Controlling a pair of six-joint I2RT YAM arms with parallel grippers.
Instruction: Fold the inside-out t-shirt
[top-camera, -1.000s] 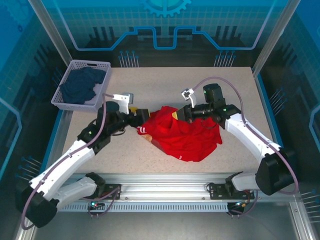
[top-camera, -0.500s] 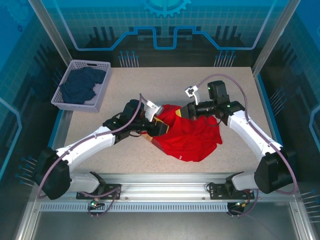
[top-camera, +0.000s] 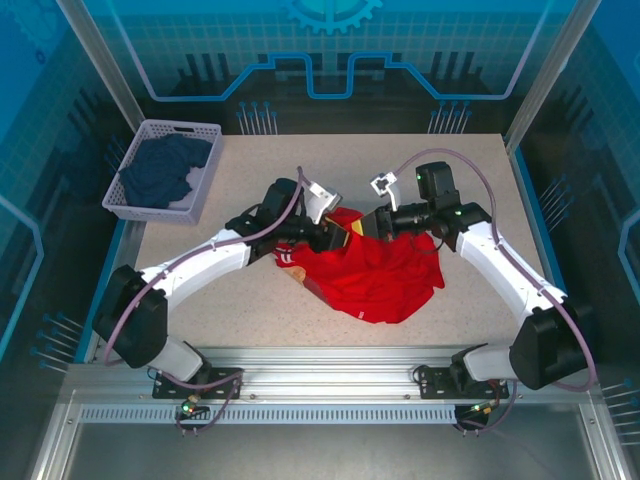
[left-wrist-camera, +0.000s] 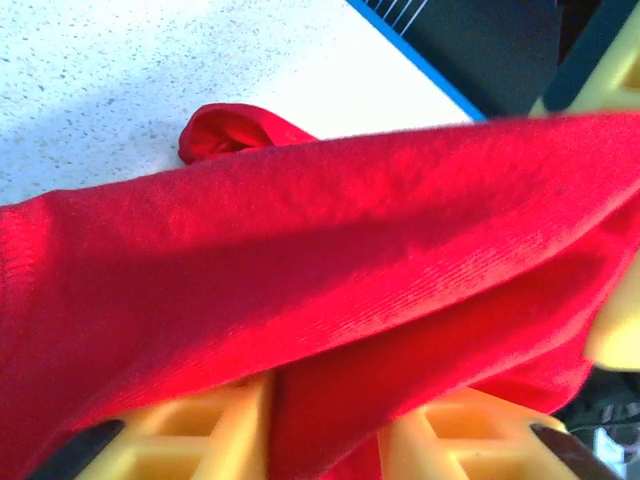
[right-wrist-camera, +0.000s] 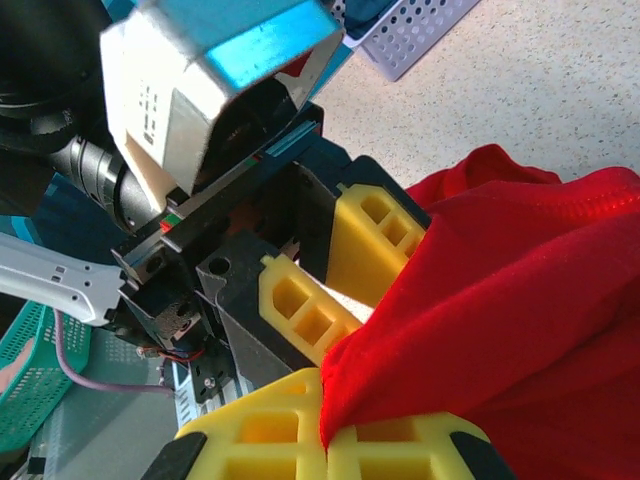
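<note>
While the right pincer nips its far edge, the t-shirt sags.

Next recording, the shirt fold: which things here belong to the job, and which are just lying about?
Job:
- red t-shirt
- left gripper
- right gripper, pinching the shirt

Lying about:
- basket, far left corner
- navy garment inside it

Here's my left arm and right arm, white shells over black joints, each trailing a looping lilac-grey cable. Up close, my right fingers are bright yellow plastic with moulded hollow pockets. My left fingers match them, fixed to a black body under a white box-shaped housing.
</note>
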